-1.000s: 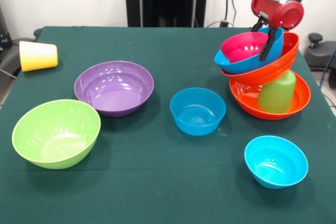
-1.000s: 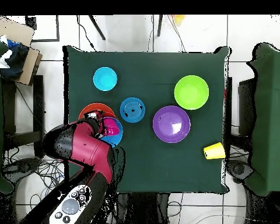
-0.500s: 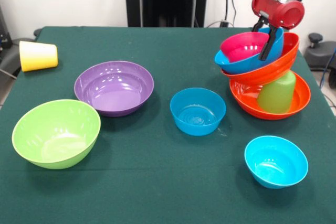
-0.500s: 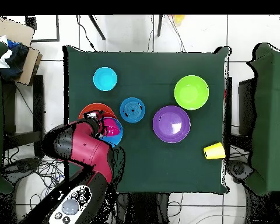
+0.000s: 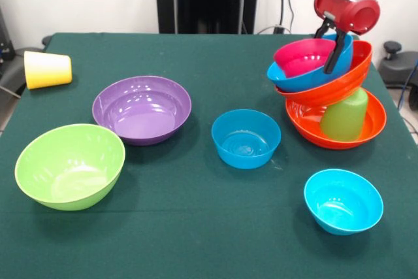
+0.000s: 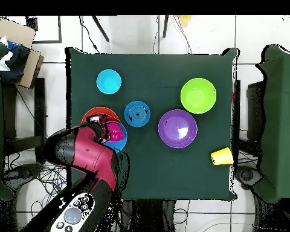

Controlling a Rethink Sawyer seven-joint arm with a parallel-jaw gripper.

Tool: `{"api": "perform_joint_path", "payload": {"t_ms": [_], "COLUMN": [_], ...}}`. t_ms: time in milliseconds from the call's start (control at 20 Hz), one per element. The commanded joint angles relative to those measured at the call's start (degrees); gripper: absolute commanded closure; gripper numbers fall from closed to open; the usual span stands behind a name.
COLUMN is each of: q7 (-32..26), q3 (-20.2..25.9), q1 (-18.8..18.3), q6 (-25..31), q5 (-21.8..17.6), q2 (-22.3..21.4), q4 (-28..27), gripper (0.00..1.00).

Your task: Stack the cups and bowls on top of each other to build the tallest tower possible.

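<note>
We record: dark green cloth-covered table (image 5: 196, 227), white tiled floor (image 6: 141, 36) around it. At one table side, leaning tower (image 5: 330, 89) of glossy plastic orange bowls, light green cup, blue and pink-red bowls. Black-fingered gripper (image 5: 330, 47) straddles the pink-red bowl's rim; grip firmness we cannot tell.

Bright, even indoor light falls from above, and the front view is sharp throughout. Soft short shadows sit under each bowl on the green table (image 5: 196, 227). Small white glints (ceiling lamps, by their shape) mark the glossy purple bowl (image 5: 142, 109) and lime bowl (image 5: 70, 165).
</note>
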Motion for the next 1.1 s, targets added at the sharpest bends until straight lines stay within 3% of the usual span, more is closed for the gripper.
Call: {"api": "perform_joint_path", "payload": {"t_ms": [50, 1100], "q7": [5.4, 3.8], "q3": [5.5, 7.4], "q1": [-1.1, -3.1], "q6": [7.3, 5.1], "q5": [-2.1, -2.9], "q2": [-1.4, -2.7], "q4": [2.4, 3.8], "gripper": [0.00, 0.00]}}
